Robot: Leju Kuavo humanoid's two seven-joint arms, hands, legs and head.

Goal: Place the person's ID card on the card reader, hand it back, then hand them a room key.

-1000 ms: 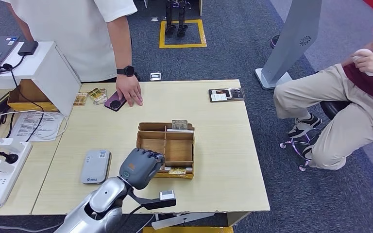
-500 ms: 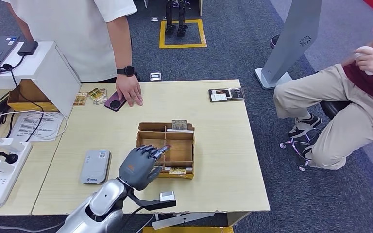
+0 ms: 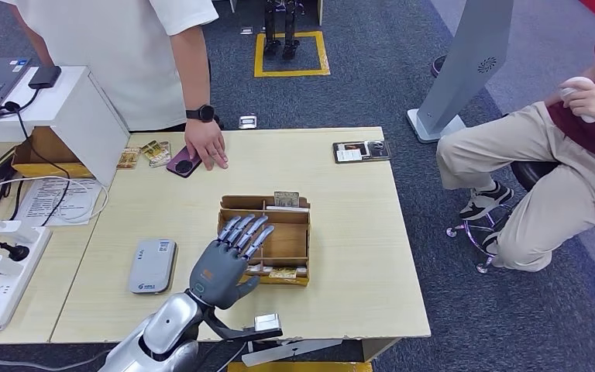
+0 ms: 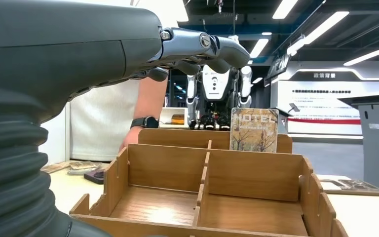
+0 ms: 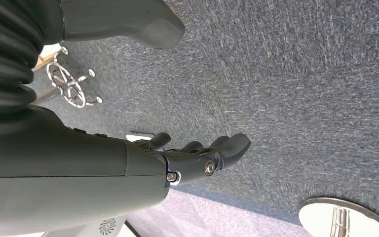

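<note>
Left hand [image 3: 228, 260] hovers empty, fingers spread, over the wooden card organizer's [image 3: 298, 256] near-left compartment, likely lining up on the upright hotel key card [image 4: 254, 130] at its far wall.

Silver arm [image 3: 159, 333], dark grey hand [image 3: 225, 263]

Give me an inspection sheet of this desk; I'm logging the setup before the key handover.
Surface: pale wooden table, no spills seen.
Job's things: grey card reader lies flat; wooden card organizer holds a hotel card upright at its back.
Clutter: phone under a person's hand; loose cards.
Hands: left hand open, fingers spread over the organizer; right hand hangs over carpet, holding nothing.
Cables: power strip, white cords.
Surroundings: seated person.
</note>
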